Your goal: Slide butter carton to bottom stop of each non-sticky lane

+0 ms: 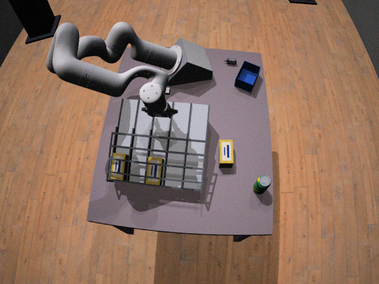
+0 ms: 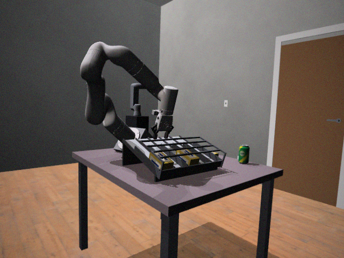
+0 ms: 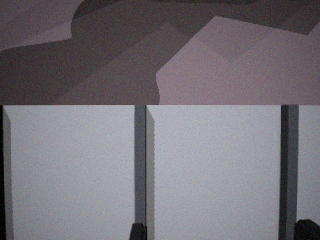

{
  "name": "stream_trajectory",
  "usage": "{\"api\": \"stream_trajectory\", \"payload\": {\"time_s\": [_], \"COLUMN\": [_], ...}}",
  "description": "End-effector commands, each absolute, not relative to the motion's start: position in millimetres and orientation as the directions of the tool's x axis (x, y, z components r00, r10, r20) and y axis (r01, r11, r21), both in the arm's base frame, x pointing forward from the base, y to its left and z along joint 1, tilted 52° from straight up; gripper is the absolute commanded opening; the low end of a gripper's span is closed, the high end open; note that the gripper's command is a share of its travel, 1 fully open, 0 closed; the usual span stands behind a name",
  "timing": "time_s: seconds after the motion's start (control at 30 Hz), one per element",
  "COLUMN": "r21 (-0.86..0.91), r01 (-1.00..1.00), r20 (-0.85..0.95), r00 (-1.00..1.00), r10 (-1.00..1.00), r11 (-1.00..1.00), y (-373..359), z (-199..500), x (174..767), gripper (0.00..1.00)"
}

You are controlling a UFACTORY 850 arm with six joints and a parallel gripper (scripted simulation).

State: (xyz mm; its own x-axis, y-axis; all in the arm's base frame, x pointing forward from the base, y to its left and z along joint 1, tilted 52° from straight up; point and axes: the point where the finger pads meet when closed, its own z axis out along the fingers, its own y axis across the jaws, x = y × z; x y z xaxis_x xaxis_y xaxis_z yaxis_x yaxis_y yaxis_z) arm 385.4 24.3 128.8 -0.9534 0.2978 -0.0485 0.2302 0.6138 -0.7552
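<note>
- Butter carton, yellow with white and blue label [image 1: 118, 166] [image 2: 164, 163]: in the shelf's leftmost lane as the top view shows it, lying down the slope at the bottom stop.
- Butter carton, second, same packaging [image 1: 154, 171] [image 2: 188, 157]: in the middle lane, likewise at the bottom stop.
- Shelf, sloped, five lanes [image 1: 209, 117] [image 2: 138, 155]: pale lane floors, dark dividers; dark bars cross above the lower part. The second, fourth and fifth lanes, counted from the same side, show no carton.
- Worktop, mauve-grey, on dark legs [image 1: 183, 220] [image 2: 144, 191]: carries shelf and arm.
- Butter carton, third [image 1: 226, 153] [image 2: 215, 153]: on the worktop beside the shelf, label up, apart from it; mostly hidden behind the shelf from where I stand.
- Drinks can, green and yellow [image 1: 262, 184] [image 2: 243, 153]: upright on the worktop, near one edge.
- End effector, black fingers [image 1: 159, 113] [image 2: 160, 135]: pointing down at the shelf's upper end, fingers wide apart, nothing between them. Contact with the lane floor: cannot tell.
- Arm, pale grey [image 1: 100, 77] [image 2: 93, 65]: arched back to its wedge-shaped mount [image 1: 197, 59].
- Open bin, blue [image 1: 247, 76]: on the worktop's far side.
- Small dark object [image 1: 231, 61]: near the bin; kind unclear.
- Door, brown, white frame [image 2: 308, 119]: shut, in the pale wall.
</note>
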Motion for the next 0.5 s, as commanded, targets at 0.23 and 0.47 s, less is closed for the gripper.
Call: {"api": "stream_trajectory", "payload": {"time_s": [0.23,0.47], "r21": [-0.755,-0.755], "r01": [0.231,0.231], "r20": [-0.049,-0.049], "r00": [-0.953,-0.953], "r10": [0.297,0.297], "r11": [0.614,0.614], "y": [24.8,24.8], "z": [129.1,129.1], "x": [385.9,385.9], "gripper": [0.87,0.89]}}
